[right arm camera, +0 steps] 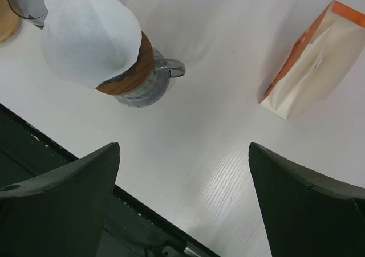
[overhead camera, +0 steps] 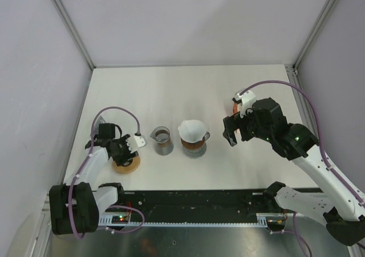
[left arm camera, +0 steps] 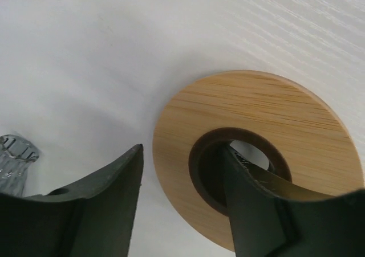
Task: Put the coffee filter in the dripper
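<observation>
While the white table point(overhead camera: 171, 92) lies bare from the dripper point(right arm camera: 140, 83) back to its far edge, the right gripper point(right arm camera: 183, 147) hangs just right of the dripper, jaws spread wide over open tabletop. The orange filter bag point(right arm camera: 308, 63) lies farther right, well apart. The coffee filter point(right arm camera: 88, 35) sits atop the dripper's wooden collar. Left of the dripper stand 1 glass server point(overhead camera: 163, 140), then a wooden ring point(left arm camera: 251, 109), which the left gripper point(left arm camera: 182, 150) straddles, spread, 1 finger in its hole.
</observation>
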{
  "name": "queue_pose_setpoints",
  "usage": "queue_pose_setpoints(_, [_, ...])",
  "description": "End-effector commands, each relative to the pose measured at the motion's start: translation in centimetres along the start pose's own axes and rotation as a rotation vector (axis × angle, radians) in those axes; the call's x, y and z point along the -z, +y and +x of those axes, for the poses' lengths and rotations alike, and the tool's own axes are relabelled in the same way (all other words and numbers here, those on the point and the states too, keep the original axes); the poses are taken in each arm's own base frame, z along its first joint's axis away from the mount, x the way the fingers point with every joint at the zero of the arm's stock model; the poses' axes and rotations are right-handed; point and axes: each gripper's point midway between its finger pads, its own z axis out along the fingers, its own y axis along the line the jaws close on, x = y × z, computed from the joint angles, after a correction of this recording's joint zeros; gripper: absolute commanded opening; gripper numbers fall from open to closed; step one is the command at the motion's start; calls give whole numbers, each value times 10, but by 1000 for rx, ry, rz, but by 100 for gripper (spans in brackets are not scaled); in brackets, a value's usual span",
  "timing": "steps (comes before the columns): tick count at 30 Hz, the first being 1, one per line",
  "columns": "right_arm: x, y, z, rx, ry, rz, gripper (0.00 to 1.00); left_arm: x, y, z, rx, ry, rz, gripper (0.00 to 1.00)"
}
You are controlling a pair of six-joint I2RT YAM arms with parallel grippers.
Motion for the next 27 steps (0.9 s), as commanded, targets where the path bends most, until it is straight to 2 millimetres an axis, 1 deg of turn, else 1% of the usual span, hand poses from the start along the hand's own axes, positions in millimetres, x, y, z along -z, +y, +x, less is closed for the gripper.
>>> queue_pose_setpoints(1, [0,4,-7,-1,-27,-26,99,-10,-10,1,0,-27,49,54])
queue_pose_setpoints(2, [0,5,-7,-3,-27,-29,99,-10,-9,-1,5,-33,46,49])
queue_pose_setpoints(4, [-1,6,-8,-5,-28,-33,99,-6,-7,-5,24,-49,32,36])
queue_pose_setpoints(5, [-2,6,-9,-6,-31,-35,99,-4,-4,-8,39,-58,19,26])
queue_pose_setpoints(7, [-3,8,-11,-10,-35,-43,99,4,4,-16,69,-81,-14,9])
queue_pose_setpoints(8, [-4,9,-11,-12,-36,-47,99,9,9,-21,84,-93,-34,5])
queue_pose_setpoints(10, [-6,11,-13,-15,-40,-57,99,19,18,-29,120,-113,-68,1])
queue_pose_setpoints(15, [-10,17,-18,-23,-51,-88,99,45,40,-43,213,-135,-160,0])
queue_pose_setpoints(18, [-13,20,-20,-26,-53,-100,99,55,47,-48,231,-143,-192,0])
queue_pose_setpoints(20, [-15,20,-21,-28,-55,-103,99,55,44,-49,225,-148,-183,0])
queue_pose_setpoints(23, [-16,21,-21,-31,-51,-105,99,48,37,-45,211,-140,-152,0])
queue_pose_setpoints(24, [-16,21,-20,-32,-50,-105,99,45,35,-42,204,-129,-142,2])
queue_pose_setpoints(25, [-16,21,-20,-33,-48,-105,99,43,34,-40,199,-119,-134,8])
queue_pose_setpoints(27, [-16,21,-20,-34,-48,-104,99,40,32,-35,195,-89,-115,39])
